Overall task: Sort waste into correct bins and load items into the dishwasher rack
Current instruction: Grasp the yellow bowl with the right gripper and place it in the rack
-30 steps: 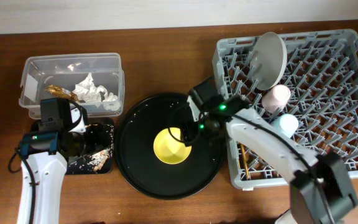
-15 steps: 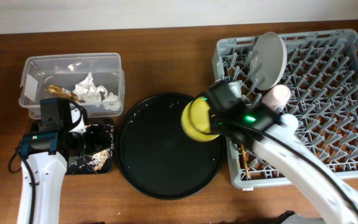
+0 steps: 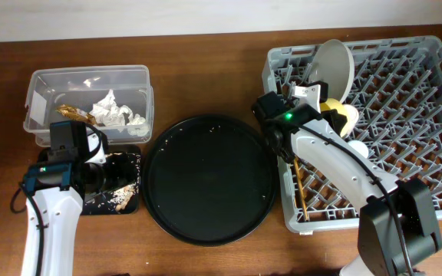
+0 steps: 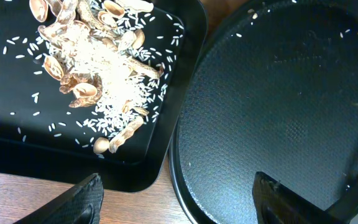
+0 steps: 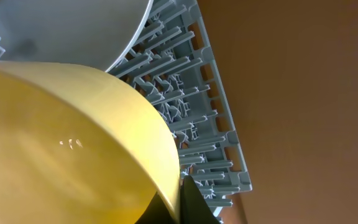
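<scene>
Overhead: the right gripper [image 3: 322,106] holds the yellow bowl [image 3: 342,116] tilted over the dishwasher rack [image 3: 405,153], just beside the upright plate [image 3: 333,65]. The clear tub [image 3: 88,100] lies well apart from the rack.

Left wrist: the left gripper [image 4: 179,199] is spread wide above the shallow black tray [image 4: 17,137] of food scraps [image 4: 98,68].

Right wrist: the bowl [image 5: 61,149] fills the view, clamped at its rim, with rack pegs [image 5: 197,124] behind it.
</scene>
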`<state>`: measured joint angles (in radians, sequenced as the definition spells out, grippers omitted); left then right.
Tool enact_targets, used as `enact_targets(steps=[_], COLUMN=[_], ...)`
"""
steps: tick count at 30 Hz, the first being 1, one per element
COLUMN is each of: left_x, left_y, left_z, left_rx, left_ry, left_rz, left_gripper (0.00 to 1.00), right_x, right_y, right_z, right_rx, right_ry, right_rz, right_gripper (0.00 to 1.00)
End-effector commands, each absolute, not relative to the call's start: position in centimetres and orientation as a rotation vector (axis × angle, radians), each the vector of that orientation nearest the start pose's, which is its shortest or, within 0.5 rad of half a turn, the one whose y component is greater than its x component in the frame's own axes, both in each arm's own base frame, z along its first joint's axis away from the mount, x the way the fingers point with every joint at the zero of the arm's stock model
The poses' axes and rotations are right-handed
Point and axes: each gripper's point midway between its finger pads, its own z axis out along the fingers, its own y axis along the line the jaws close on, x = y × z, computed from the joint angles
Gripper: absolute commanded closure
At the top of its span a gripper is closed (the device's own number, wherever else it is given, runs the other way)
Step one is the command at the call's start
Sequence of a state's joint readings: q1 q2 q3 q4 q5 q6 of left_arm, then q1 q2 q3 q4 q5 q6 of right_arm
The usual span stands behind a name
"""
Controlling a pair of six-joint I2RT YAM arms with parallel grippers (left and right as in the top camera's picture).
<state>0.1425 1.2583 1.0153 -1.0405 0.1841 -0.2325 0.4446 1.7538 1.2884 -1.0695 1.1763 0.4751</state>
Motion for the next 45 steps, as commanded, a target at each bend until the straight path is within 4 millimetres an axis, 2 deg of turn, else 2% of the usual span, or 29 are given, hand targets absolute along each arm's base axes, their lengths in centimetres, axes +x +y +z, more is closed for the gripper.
enact_targets(steps=[1,4,7,11,15,22,30,33,34,36,37,38,40,43,45], left_x=[26.1,26.1,26.1,26.1,26.1,26.1,26.0,26.0,26.0,26.0,25.9,25.9,25.8,25.8,25.8], left_y=[0.4,0.4,0.4,0.4,0.4,0.4,0.4,0.4,0.4,0.4,0.4,0.4,0.4,0.4,0.3], left_z=[13.3,13.3,13.3,13.3,13.3,13.3,13.2,13.2,13.2,13.2,13.2,13.2,13.2,13.2,13.2], left_rx=[-0.500,-0.500,-0.500,-0.500,-0.500,-0.500,-0.502,-0.502,-0.502,-0.502,-0.503,-0.504,-0.504,-0.504,-0.492], left_ry=[2.799,2.800,2.799,2.800,2.800,2.800,2.807,2.807,2.807,2.807,2.810,2.811,2.813,2.813,2.814], left_rz=[-0.298,-0.298,-0.298,-0.298,-0.298,-0.298,-0.297,-0.297,-0.297,-0.298,-0.298,-0.298,-0.298,-0.298,-0.300], left_gripper=[0.24,0.24,0.24,0.24,0.24,0.24,0.24,0.24,0.24,0.24,0.24,0.24,0.24,0.24,0.24], right_x=[34.6,32.9,32.2,32.3,34.1,34.9,34.1,32.1,30.9,30.4,30.2,29.8,28.5,26.1,24.8], right_y=[-0.5,0.2,1.2,1.2,0.4,0.6,1.2,1.6,1.9,2.8,3.6,4.3,4.8,4.4,4.4], right_z=[16.3,15.1,14.9,15.1,18.1,18.6,16.3,14.6,14.2,14.9,16.0,17.2,18.9,23.3,24.9], right_rx=[0.087,0.045,0.064,0.060,0.068,0.108,0.106,0.066,0.053,0.095,0.137,0.177,0.212,0.275,0.315], right_ry=[2.334,2.448,2.455,2.437,2.214,2.155,2.301,2.476,2.573,2.641,2.667,2.677,2.691,2.602,2.577], right_rz=[-1.287,-1.259,-1.230,-1.240,-1.355,-1.335,-1.243,-1.200,-1.167,-1.049,-0.928,-0.796,-0.646,-0.422,-0.273], right_gripper=[0.96,0.96,0.96,0.96,0.96,0.96,0.96,0.90,0.90,0.90,0.85,0.63,0.43,0.02,0.01])
